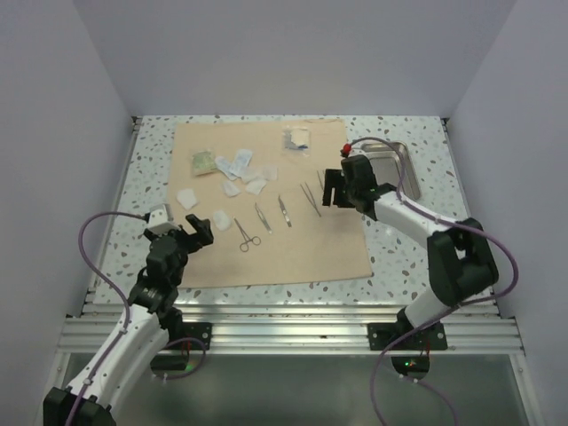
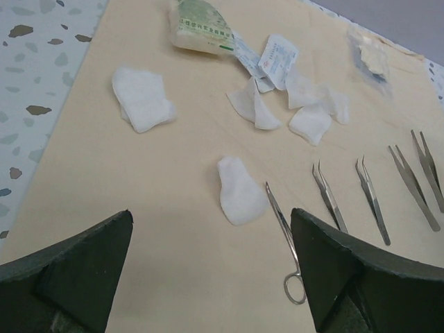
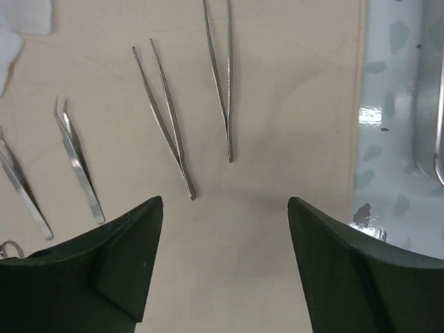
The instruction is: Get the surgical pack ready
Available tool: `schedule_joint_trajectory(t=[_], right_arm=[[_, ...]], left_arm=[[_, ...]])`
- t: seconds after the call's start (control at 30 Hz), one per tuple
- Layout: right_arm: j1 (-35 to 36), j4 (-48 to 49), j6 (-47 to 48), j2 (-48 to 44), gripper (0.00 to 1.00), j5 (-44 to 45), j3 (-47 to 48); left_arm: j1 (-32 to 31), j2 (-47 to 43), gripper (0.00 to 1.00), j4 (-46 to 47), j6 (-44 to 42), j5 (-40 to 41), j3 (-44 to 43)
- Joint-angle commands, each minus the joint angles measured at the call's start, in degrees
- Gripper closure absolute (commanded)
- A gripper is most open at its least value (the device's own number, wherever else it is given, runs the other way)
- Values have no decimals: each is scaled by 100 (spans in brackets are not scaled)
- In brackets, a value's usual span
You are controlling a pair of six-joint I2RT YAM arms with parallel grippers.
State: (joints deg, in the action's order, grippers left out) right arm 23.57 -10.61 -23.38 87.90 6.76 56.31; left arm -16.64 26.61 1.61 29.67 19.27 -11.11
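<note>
1. Your right tool [image 3: 223,208] is spread wide with nothing in it. It hangs low over the wrap sheet [image 1: 266,266], close to the sheet's right edge.
2. The two long straight tweezers lie just ahead of its fingertips. The step in hand looks like lifting one of them for the steel tray [image 1: 398,160], which sits on the desk [image 1: 399,257] just past that edge.
3. Pick the right-hand tweezers [image 3: 228,142]. It is nearest the tray and lies apart from the left-hand tweezers [image 3: 182,170].
4. Centre the tool on the shank, not the tip, and turn the wrist so the fingers close across the thin blades.
5. Come down until the fingers nearly touch the sheet. The steel lies flat and will probably slip out of a shallow pinch.
6. Close slowly and watch that the sheet does not bunch up with it.
7. Lift straight up before you swing right, so the curved forceps [image 3: 80,173] beside them are not dragged.
8. Your left tool [image 2: 211,215] is also spread and empty, low over the sheet's near-left part, with a gauze pad [image 2: 239,191] and a ring-handled clamp [image 2: 284,229] in front of it. Hold it there so the sheet does not shift.
</note>
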Motion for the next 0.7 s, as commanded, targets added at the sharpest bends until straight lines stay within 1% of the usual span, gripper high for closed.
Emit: schedule_joint_trajectory(t=[0.0, 0.07, 0.13, 0.23, 0.27, 0.4, 0.47, 0.63, 0.67], right_arm=[[86, -485, 341, 771, 27, 343, 625], [95, -730, 404, 1236, 31, 553, 1056], [95, -767, 474, 1431, 36, 528, 1293], [95, -784, 536, 1783, 41, 414, 1584], [104, -837, 588, 1888, 46, 396, 1671], [121, -969, 746, 2388, 51, 431, 2023], [147, -1004, 799, 2486, 57, 466, 2147], [183, -1013, 843, 2679, 63, 580, 2261], [191, -1039, 852, 2715, 67, 598, 2287]], left_arm=[[-23, 257, 0, 340, -190, -300, -137], [-23, 257, 0, 375, -190, -327, -128], [-23, 222, 0, 384, -190, -344, -110], [-23, 160, 0, 420, -207, -354, -66], [-23, 169, 0, 419, -207, -353, -66], [-23, 265, 0, 481, -216, -389, -66], [-23, 327, 0, 516, -225, -406, -75], [-23, 415, 0, 551, -225, -424, -84], [-23, 432, 0, 551, -225, -441, -93]])
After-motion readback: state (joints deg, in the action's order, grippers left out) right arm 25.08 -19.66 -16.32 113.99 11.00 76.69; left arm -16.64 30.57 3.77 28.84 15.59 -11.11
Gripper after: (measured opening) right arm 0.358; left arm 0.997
